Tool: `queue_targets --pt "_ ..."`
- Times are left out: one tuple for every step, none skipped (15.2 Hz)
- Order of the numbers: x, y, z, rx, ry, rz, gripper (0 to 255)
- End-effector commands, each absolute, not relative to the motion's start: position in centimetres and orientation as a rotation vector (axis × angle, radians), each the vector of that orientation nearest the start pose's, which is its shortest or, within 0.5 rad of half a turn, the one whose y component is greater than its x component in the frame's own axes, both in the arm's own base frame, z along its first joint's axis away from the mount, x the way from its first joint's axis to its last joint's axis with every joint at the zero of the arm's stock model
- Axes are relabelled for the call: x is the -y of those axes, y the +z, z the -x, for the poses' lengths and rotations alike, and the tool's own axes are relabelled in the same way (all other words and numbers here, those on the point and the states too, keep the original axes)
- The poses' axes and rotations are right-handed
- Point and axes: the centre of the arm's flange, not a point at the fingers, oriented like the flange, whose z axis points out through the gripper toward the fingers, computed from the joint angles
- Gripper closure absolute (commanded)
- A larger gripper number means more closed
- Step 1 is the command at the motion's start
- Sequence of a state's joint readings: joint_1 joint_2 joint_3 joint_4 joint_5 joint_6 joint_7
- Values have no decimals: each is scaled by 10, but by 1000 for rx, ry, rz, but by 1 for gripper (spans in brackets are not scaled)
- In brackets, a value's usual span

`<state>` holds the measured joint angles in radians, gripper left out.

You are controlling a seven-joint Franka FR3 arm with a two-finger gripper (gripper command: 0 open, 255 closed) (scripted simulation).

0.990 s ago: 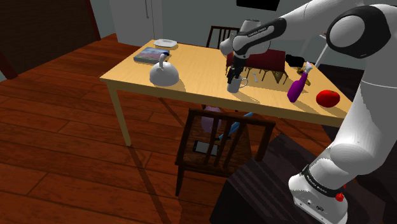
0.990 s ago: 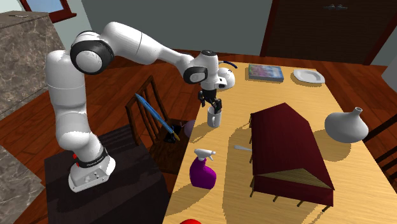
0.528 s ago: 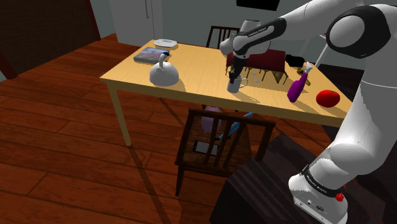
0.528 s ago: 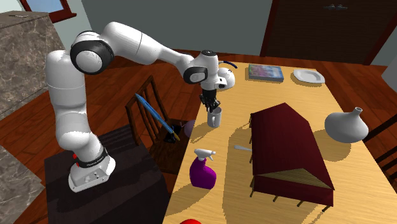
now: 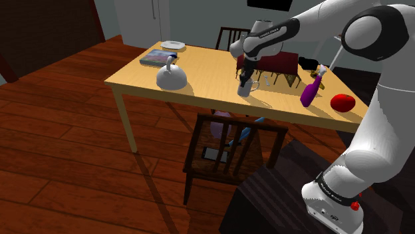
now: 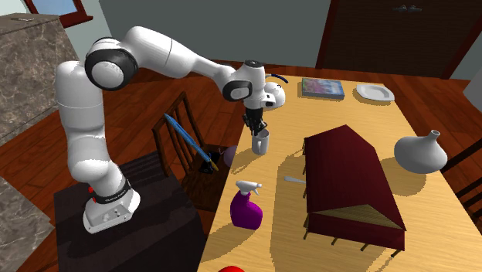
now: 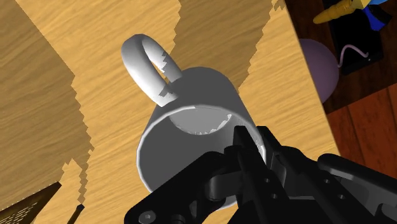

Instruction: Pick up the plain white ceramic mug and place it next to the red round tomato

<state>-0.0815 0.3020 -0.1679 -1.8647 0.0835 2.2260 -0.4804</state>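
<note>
Gripper (image 7: 251, 145) clenched on rim wall of white mug (image 7: 184, 121), one finger inside, one outside, handle (image 7: 143, 60) left clear. Mug stands upright on table (image 5: 139, 83); tomato (image 5: 342, 102) well apart, past purple spray bottle (image 5: 310, 90); lift likely next

On the light wooden worktop (image 6: 432, 193) stand a dark red roof-shaped box (image 6: 347, 181), a grey round vase (image 6: 419, 153), a purple spray bottle (image 6: 247, 207), a flat book (image 6: 322, 87) and a white plate (image 6: 375, 93).
</note>
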Motion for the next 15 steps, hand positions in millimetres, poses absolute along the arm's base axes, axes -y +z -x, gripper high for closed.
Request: queue_targets --pt "147 372 -613 300 -105 3131 255" --pt "147 377 -614 300 -105 3131 255" --pt "147 383 -614 300 -105 3131 255" --pt "147 388 -614 300 -105 3131 255" --pt "147 393 -614 300 -105 3131 255" --pt "147 398 -614 300 -105 3131 255" --pt "147 404 -614 300 -105 3131 255" --pt "147 409 -614 300 -105 3131 255" --pt "147 414 -614 300 -105 3131 255" --pt "147 419 -614 300 -105 3131 255" --pt "147 425 -614 300 -105 3131 255" --pt "147 430 -614 300 -105 3131 255" --pt "147 435 -614 300 -105 3131 255" --pt "147 441 -614 300 -105 3131 255" --pt "147 446 -614 300 -105 3131 255"
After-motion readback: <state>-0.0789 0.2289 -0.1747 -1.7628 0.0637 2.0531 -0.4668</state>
